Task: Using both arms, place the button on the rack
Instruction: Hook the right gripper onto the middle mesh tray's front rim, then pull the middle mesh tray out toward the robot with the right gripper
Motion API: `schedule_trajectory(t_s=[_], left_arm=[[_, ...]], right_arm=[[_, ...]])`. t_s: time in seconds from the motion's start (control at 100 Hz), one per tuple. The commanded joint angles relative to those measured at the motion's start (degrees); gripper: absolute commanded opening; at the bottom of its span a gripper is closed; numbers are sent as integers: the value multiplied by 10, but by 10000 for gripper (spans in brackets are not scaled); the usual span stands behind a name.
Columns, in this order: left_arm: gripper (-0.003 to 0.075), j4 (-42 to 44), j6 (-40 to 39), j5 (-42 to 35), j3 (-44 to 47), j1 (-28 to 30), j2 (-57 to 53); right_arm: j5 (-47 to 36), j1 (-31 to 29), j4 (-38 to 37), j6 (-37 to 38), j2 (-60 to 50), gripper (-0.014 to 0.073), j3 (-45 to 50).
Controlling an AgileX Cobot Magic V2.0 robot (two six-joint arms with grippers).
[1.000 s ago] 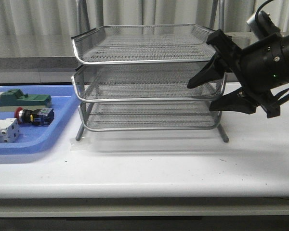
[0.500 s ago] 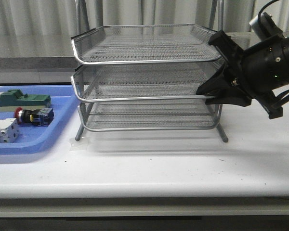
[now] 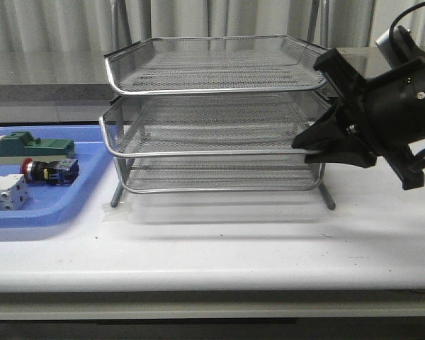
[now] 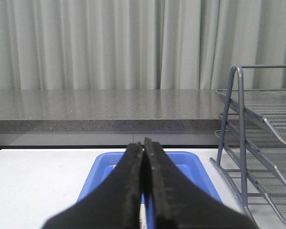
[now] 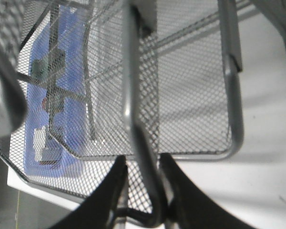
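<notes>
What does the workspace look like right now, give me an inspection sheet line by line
Surface: white table.
Job's things: button lies in the blue tray; rack stands mid-table, its middle tier drawn out forward.
Clutter: green block and white terminal block, both in the tray.
Grippers: right pincer shut on the middle tier's rim; left pincer shut, holding nothing, short of the tray.
Cables: black cable at the right arm.
Surroundings: grey curtain, stone ledge.

The rack (image 3: 212,113) was shiny silver wire mesh on a metal frame. The tray (image 3: 49,209) looked smooth blue plastic. The worktop (image 3: 219,248) was matt white; both arms' jaws were matt black.
</notes>
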Motion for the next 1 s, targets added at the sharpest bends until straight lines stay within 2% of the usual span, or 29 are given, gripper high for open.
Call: schedule_trajectory(t_s=[0.0,0.37,0.58,0.7,0.82,0.89,0.99], left_arm=[[-20,-5,-5,-43,19,-4,6],[-20,-5,-5,-43,19,-4,6],[-20,-5,-5,-43,19,-4,6],[-20,-5,-5,-43,19,-4,6],[-20,-5,-5,-43,19,-4,6],[-20,-5,-5,-43,19,-4,6],[-20,-5,-5,-43,19,-4,6]], right_arm=[[24,-1,-24,-20,-39,52,21],[24,0,-24,-38,-132,52,155],[22,0,-24,-39,-162,69,175],[22,0,-24,-40,-167,171,175],[26,0,-24,-49,-169,363,175],[41,0,-25,-63,-169,447,175],[69,0,-35,-69,-169,489,175]])
